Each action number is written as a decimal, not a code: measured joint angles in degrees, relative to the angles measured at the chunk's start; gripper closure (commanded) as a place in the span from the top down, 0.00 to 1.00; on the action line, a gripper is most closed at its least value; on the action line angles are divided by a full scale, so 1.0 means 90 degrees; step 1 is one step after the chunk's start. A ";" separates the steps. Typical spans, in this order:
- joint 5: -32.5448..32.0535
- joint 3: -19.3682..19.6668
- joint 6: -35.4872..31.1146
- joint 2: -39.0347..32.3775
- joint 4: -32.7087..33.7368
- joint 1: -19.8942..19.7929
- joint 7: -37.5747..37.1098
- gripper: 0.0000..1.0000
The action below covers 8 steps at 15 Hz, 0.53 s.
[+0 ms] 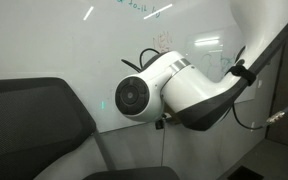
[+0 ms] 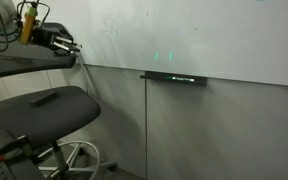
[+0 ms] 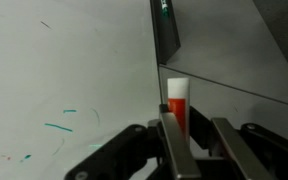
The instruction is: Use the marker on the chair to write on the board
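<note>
A glossy white board (image 1: 104,40) fills the background in an exterior view, with thin green scribbles near its top edge and a faint orange mark further down. The robot's white arm (image 1: 179,90), smooth and rounded with a circular joint cap, reaches across in front of it. At lower left sits the chair (image 1: 29,120), its broad dark grey upholstered back rounded at the edge. The marker cannot be made out here.

In an exterior view from further back, the board (image 2: 204,30) runs wall-wide above a flat grey panel, with a dark narrow ledge (image 2: 174,77) at its bottom edge and small green marks just above that. The chair (image 2: 44,108) shows a padded seat on a shiny metal base. The dark gripper (image 2: 64,45) hangs at upper left near the board, above the seat; what it holds is too small to tell.

In the wrist view the gripper (image 3: 184,135) is pinching the marker (image 3: 176,110), a straight cylinder with an orange-red barrel and a white end. Its long axis runs crosswise between the fingers (image 3: 227,140), white end pointing up in the view, in front of the board (image 3: 64,70), which carries teal scribbles. It does not touch the surface.
</note>
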State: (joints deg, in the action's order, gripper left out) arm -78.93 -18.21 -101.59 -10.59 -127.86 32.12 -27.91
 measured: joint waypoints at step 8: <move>-0.0008 -0.0020 -0.2386 -0.0572 -0.0297 -0.0896 0.0039 0.06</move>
State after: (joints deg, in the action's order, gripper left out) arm -79.01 -18.39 -123.06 -15.73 -130.53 24.05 -27.56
